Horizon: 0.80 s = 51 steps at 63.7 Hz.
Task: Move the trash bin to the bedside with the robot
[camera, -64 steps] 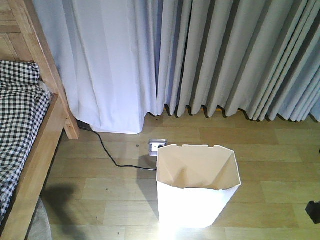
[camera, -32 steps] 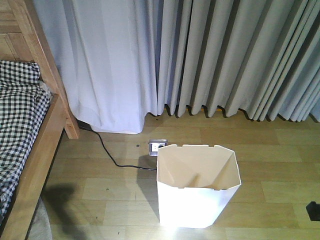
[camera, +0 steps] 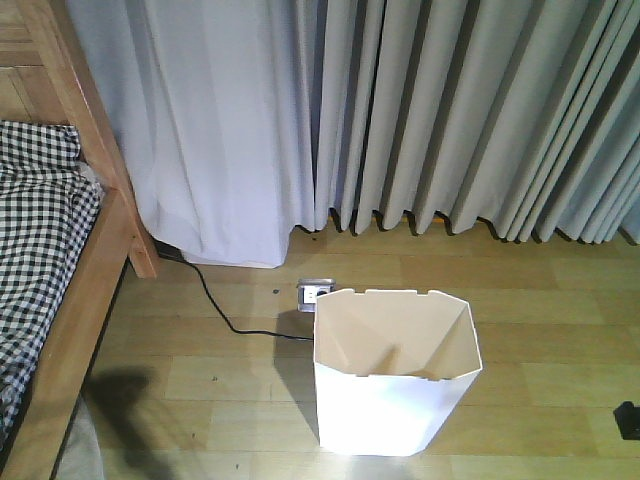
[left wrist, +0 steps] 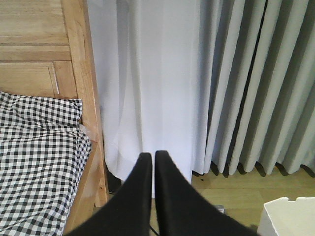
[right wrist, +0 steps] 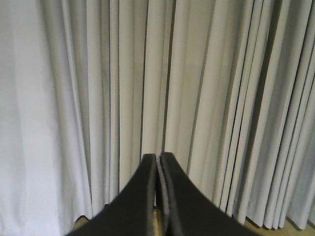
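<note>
The trash bin point(camera: 396, 372) stands right of the bed point(camera: 62, 300), before curtains point(camera: 440, 110).

White trash bin point(camera: 395, 400) near bed point(camera: 60, 300)

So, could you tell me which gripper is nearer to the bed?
Left. The left gripper has the bed just to its left; the right gripper faces only curtains, no bed in view.

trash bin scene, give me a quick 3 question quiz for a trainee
1. True or false: the trash bin touches the bed.
2. What runs across the floor toward the wall socket? A) black cable B) rope C) hose
3. Fill in: the left gripper and right gripper are both ____.

Key: 1 false, bare floor lies between them; 2 A, the black cable; 3 shut.
</note>
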Tool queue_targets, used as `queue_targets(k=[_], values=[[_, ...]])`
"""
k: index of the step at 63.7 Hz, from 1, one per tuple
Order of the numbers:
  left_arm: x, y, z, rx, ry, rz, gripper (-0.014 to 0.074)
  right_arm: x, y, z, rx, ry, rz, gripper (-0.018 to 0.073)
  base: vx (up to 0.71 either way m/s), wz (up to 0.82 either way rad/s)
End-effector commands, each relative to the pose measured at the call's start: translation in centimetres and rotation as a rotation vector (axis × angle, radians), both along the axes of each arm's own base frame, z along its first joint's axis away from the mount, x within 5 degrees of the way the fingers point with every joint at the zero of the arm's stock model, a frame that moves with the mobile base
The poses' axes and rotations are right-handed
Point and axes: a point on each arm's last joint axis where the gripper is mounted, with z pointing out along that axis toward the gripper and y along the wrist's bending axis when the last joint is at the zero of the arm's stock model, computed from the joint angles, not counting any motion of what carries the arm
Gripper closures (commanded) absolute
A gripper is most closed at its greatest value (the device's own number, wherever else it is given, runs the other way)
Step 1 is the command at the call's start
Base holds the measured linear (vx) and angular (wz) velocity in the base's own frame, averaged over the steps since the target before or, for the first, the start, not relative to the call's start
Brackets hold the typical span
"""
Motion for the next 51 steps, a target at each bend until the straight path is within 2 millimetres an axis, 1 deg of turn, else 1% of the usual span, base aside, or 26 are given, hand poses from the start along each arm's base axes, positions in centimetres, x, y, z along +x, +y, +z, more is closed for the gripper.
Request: queue_targets(k=[1, 51], values=[[0.06, -0.03, 0.07, -0.007, -0.065, -0.004, 0.0602, -0.05, 0.02, 0.57, -0.029, -0.087, 0.001, 0.0568, 0.0, 0.0], [0.06, -0.03, 0.07, -0.007, -0.065, -0.004, 0.0602, -0.05, 0.01, 0.57, -0.014, -0.086, 0.0, 0.0568, 0.0, 0.0]])
